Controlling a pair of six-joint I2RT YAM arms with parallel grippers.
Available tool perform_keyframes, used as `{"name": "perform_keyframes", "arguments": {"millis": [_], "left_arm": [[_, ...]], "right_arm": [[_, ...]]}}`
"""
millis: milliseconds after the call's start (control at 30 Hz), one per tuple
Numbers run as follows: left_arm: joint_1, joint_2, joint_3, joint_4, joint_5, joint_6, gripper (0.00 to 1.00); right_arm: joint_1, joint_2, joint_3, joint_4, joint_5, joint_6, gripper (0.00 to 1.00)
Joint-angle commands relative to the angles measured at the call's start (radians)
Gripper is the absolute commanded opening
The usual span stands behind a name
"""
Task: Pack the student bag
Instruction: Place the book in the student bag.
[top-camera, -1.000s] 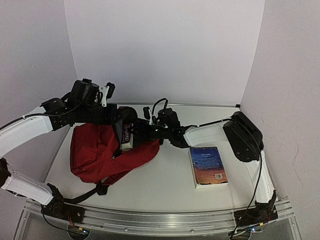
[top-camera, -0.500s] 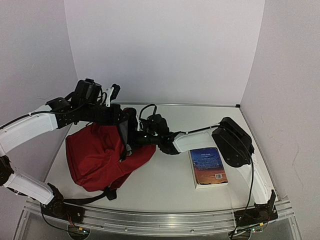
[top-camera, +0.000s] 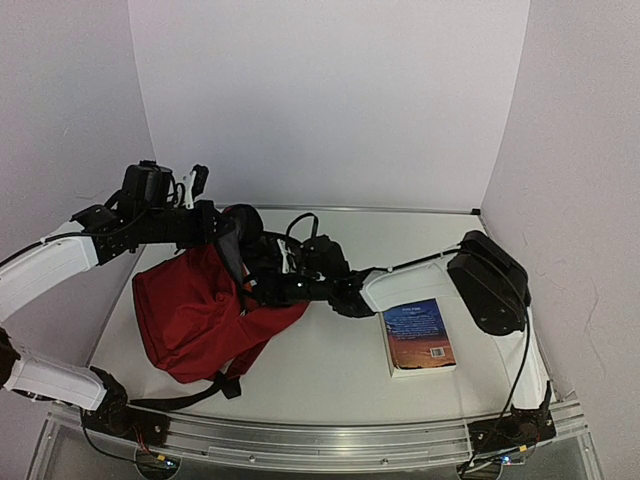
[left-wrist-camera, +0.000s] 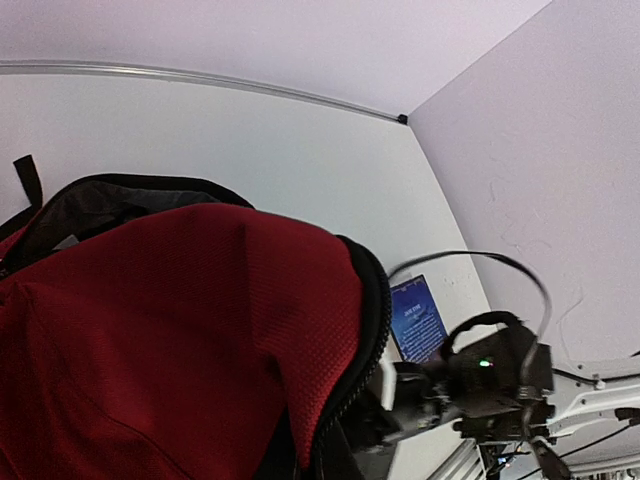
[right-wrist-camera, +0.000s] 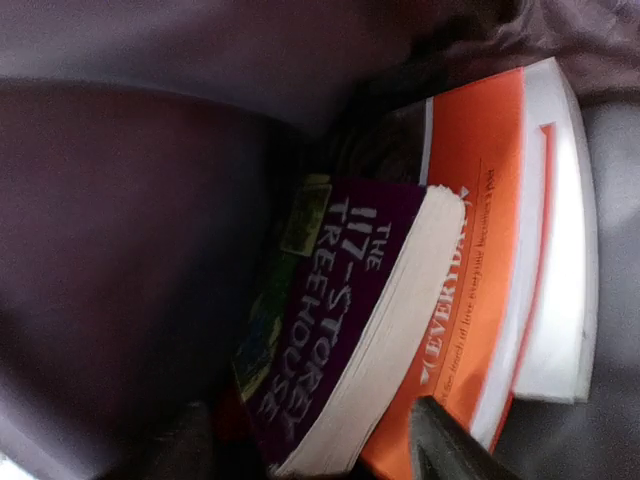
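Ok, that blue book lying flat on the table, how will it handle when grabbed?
The blue book looks like a thick paperback, so it is probably light but somewhat bendy at an edge grip. It lies flat on the smooth table, so it will likely slide when pushed, and getting under it may be hard.

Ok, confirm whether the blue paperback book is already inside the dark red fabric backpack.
No, the blue paperback book lies on the white table, apart from the backpack.

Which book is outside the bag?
The blue book, flat on the table beside the student bag; the purple book and orange book are inside it.
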Motion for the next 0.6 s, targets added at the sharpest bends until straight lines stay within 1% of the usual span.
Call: {"name": "perform_keyframes", "arguments": {"millis": [0, 167, 267, 367, 467, 567], "left_arm": [[0.067, -0.068, -0.065, 0.112, 0.018, -0.057, 0.00], [0.154, -0.095, -0.155, 0.150, 0.058, -0.097, 0.00], [0.215, -0.095, -0.189, 0.173, 0.100, -0.102, 0.00], [0.288, -0.080, -0.194, 0.191, 0.167, -0.094, 0.00], [0.365, -0.044, -0.170, 0.194, 0.237, -0.072, 0.00], [0.418, -0.008, -0.143, 0.197, 0.280, -0.043, 0.00]], "right_arm": [[-0.011, -0.270, -0.111, -0.122, 0.217, -0.143, 0.82], [-0.025, -0.460, -0.214, -0.373, 0.450, -0.229, 0.97], [-0.030, -0.532, -0.243, -0.557, 0.600, -0.259, 0.98], [-0.042, -0.576, -0.273, -0.712, 0.715, -0.240, 0.98], [-0.067, -0.593, -0.305, -0.834, 0.789, -0.178, 0.98], [-0.108, -0.580, -0.348, -0.907, 0.815, -0.122, 0.98]]}}
